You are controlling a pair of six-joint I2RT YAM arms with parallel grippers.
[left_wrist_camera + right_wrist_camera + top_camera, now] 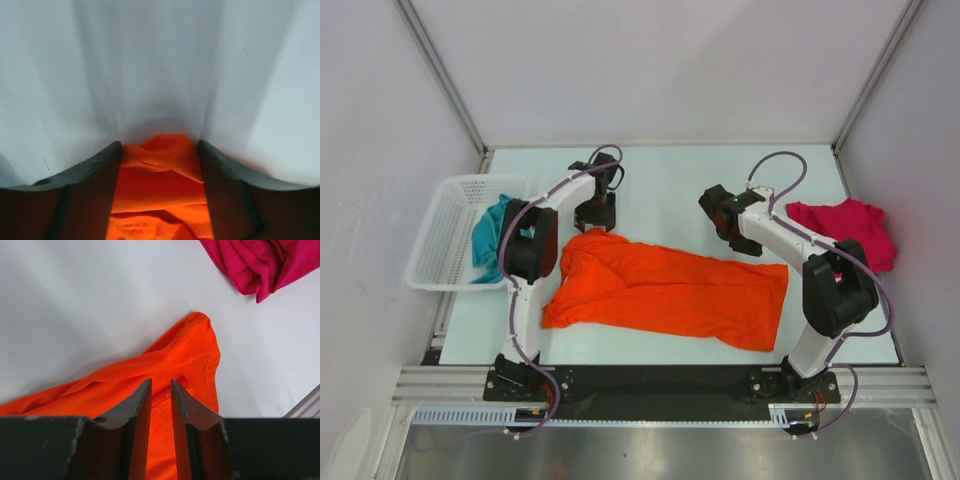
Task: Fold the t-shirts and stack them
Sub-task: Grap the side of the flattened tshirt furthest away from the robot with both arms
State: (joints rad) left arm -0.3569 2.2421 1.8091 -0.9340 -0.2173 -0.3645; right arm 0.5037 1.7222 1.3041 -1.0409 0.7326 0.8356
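The orange t-shirt [670, 290] lies stretched across the middle of the table [670, 180]. It is rumpled and only loosely doubled over, with its left end bunched into a hump. The left jaws stand wide apart, straddling that hump at the shirt's far left corner, with cloth between them but not pinched. The right jaws hang over the far right corner, parted by no more than a slit, and from where I stand nothing is caught in them. The crimson t-shirt [845, 225] sits crumpled at the right edge of the table, well apart. The teal t-shirt [490, 240] spills over the rim of the white basket [430, 250] on the left.

What worries me is that hump. If the left jaws close on it, they may take several layers at once, or only the top one, and a lift would drag the shirt into a twist rather than a clean fold. The right jaws look too narrow to take the hem without opening first. A missed grip there would leave one side pulling alone, skewing the shirt toward the basket. A long sweep to the right could also snag the crimson heap.
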